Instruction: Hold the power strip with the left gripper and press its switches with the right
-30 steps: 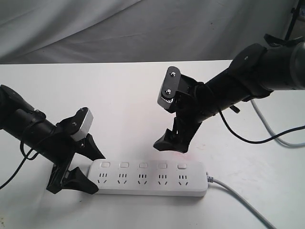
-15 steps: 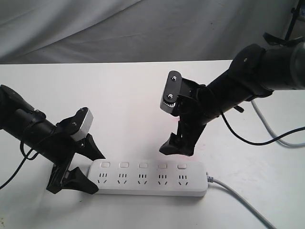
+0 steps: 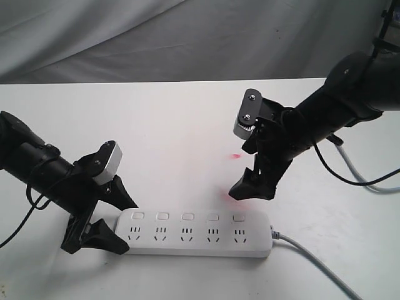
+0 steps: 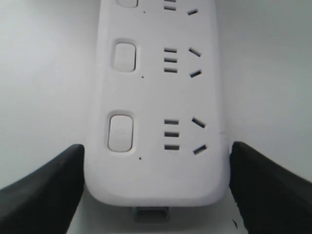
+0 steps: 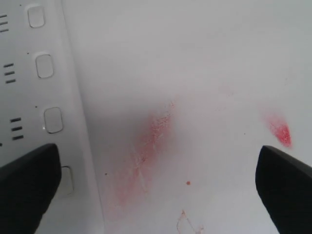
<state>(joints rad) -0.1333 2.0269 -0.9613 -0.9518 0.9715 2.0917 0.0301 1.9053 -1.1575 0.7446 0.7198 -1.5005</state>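
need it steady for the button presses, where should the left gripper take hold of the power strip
The rounded end away from the grey cable, coming in along the length of the power strip, one finger on each long edge. It lies flat and narrow enough for the left gripper, whose fingers flank that end now; the switches should stay uncovered.

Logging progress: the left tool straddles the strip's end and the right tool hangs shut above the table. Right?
No: the right tool hangs open above the table; the right wrist view shows its fingers wide apart. The left tool straddles the end of the strip.
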